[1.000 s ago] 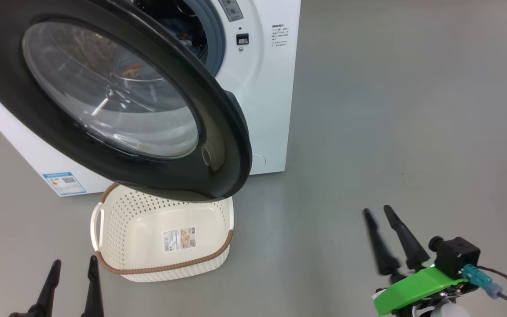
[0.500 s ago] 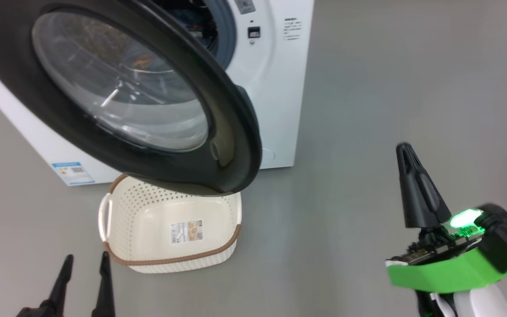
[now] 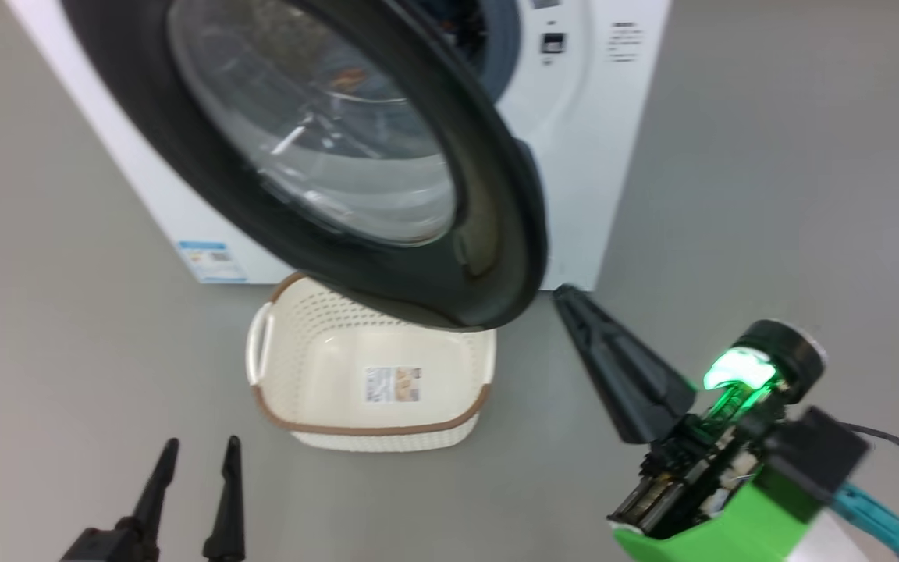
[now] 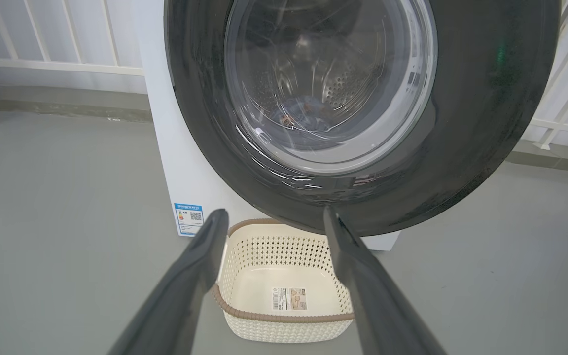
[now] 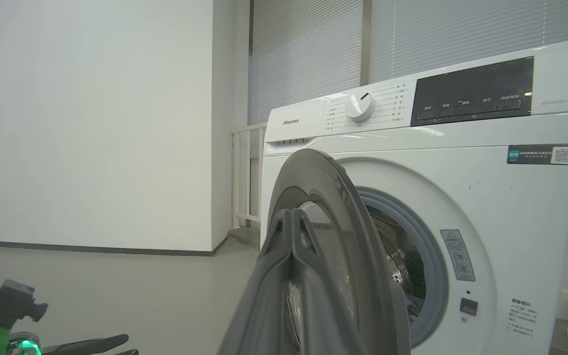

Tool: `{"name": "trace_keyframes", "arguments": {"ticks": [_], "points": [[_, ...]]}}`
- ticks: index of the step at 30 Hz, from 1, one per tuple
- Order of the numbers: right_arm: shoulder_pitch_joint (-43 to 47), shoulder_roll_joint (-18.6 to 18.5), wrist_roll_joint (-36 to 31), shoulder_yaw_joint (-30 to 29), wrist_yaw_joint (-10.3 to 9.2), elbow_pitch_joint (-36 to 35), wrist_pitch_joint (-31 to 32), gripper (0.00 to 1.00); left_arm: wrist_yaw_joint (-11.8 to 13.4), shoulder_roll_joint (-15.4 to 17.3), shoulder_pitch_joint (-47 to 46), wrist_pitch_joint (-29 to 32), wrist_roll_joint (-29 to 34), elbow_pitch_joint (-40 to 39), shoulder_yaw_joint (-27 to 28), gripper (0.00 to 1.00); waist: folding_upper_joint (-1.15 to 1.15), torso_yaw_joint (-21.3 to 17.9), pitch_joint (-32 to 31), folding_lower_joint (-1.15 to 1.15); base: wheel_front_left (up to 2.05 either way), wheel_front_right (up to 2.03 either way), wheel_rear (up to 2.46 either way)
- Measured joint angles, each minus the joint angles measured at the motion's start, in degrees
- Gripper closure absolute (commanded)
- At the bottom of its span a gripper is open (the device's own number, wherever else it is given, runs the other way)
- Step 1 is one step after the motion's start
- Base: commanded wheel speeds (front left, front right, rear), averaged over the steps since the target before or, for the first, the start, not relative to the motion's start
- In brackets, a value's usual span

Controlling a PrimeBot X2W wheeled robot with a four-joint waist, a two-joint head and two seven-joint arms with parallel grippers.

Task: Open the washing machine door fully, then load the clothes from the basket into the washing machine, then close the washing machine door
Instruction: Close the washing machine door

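Status from the remote desk. The washing machine door is swung out from the washing machine and stands part open, with its free edge toward my right arm. The door's lower edge hangs over the far end of the basket.

The basket sits on the grey floor, just in front of the machine's lower front and beside the blue label. I can see the product sticker on the basket's bottom.

In the left wrist view I can see the clothes through the door glass. It's blue fabric with an orange patch, low in the perforated drum.

The right gripper is clenched, fingers pressed flat together with nothing between them. Its tip points up at the lower free edge of the door and sits just beside it. I can't tell whether it touches the door. The right wrist view looks along the closed fingers at the door's edge, with the grey rubber ring and the drum behind it. The green light on that wrist is lit.

The left gripper is released, fingers spread and holding nothing. It hangs over the floor near the basket's near left corner and is clear of it. In the left wrist view the basket shows between the two fingers, with the door glass above it.
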Motion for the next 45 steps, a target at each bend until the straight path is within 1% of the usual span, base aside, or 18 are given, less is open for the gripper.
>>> {"name": "trace_keyframes", "arguments": {"ticks": [6,10,13,18,24,32,36,37,40,45], "points": [[-0.6,-2.3,1.9,3.4,0.00,6.4,0.0,1.00,0.0,-0.1,-1.0,0.0,-0.6,0.3,-2.1,0.00,0.00,4.4,0.6,0.00,0.00,0.00,0.00],[-1.1,-2.9,2.3,5.0,0.00,10.8,0.0,1.00,0.0,-0.1,-1.2,0.0,-1.1,0.3,-3.5,0.00,0.00,7.2,1.4,0.00,0.00,0.00,0.00],[-2.3,-3.0,2.4,4.7,0.00,13.4,0.0,1.00,0.0,-0.2,-2.2,0.0,-2.0,0.3,-4.4,0.00,0.00,9.0,2.3,0.00,0.00,0.00,0.00],[-3.9,-3.0,2.6,2.8,0.00,17.6,0.0,1.00,0.0,-0.4,-3.9,0.0,-3.6,0.1,-5.9,0.00,0.00,10.9,5.0,0.00,0.00,0.00,0.00],[-8.3,-3.5,2.3,0.6,0.00,21.5,0.0,1.00,0.0,-0.5,-6.6,0.0,-4.8,0.1,-7.7,0.00,0.00,12.1,8.9,0.00,0.00,0.00,0.00],[-13.7,-3.7,1.7,-1.6,0.00,26.3,0.0,1.00,0.0,-0.7,-10.0,0.0,-7.1,0.1,-8.9,0.00,0.00,12.7,13.5,0.00,0.00,0.00,0.00],[-16.5,-2.5,1.6,-5.8,0.12,28.4,0.0,1.00,0.0,-0.7,-11.6,0.0,-7.6,0.0,-9.8,0.00,0.00,12.9,16.0,0.00,0.00,0.00,0.00],[-17.5,-1.1,1.5,-7.8,0.30,29.0,0.0,1.00,0.0,-0.8,-12.3,0.0,-8.0,-0.1,-10.1,0.00,0.00,13.0,17.1,0.00,0.00,0.00,0.00],[-19.7,0.1,0.8,-10.4,0.34,29.7,0.0,1.00,0.0,-0.8,-13.2,0.0,-8.1,-0.4,-10.4,0.00,0.00,12.9,18.8,0.00,0.00,0.00,0.00],[-24.6,0.8,0.0,-13.2,0.34,30.8,0.0,1.00,0.0,-0.9,-15.2,0.0,-8.5,-0.7,-11.1,0.00,0.00,12.6,21.5,0.00,0.00,0.00,0.00]]}}
